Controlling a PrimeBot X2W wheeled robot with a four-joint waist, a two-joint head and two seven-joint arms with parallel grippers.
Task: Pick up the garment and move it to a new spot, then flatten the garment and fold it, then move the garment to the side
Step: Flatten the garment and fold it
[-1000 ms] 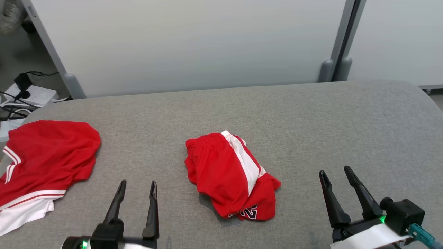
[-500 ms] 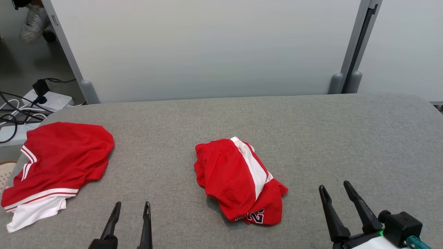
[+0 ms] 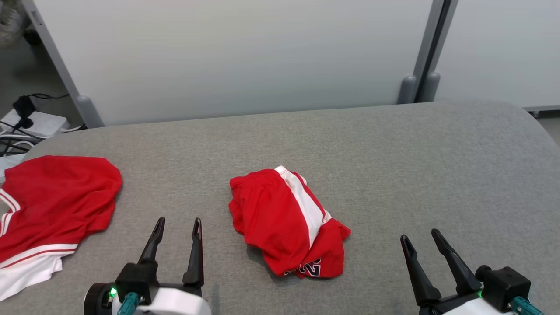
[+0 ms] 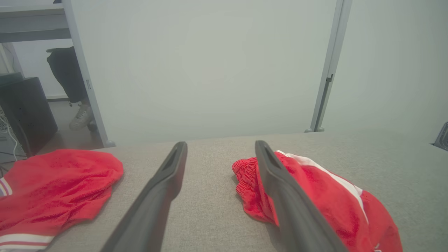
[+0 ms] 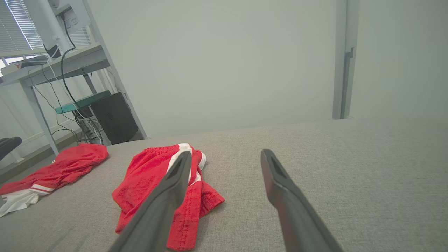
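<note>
- Red shorts (image 3: 271, 218) with a white side stripe lie bunched near the middle of the grey worktop (image 3: 393, 166), roughly between the two tools and touching neither; a second red garment (image 3: 52, 197) with white trim lies well apart at the robot's left edge
- Left tool (image 3: 179, 219) hovers over the near edge with its fingers spread wide and nothing between them; right tool (image 3: 419, 234) is likewise wide apart and empty
- Judged step: the opening pick-up, not yet begun; the shorts look neither flattened nor neatly folded
- The next move calls for a tool to reach forward and down onto an edge, perhaps the gathered waistband, and pinch only a few layers
- Writing: dark, white-edged figures at the near hem, partly folded under; one resembles a 2; no brand is legible
</note>
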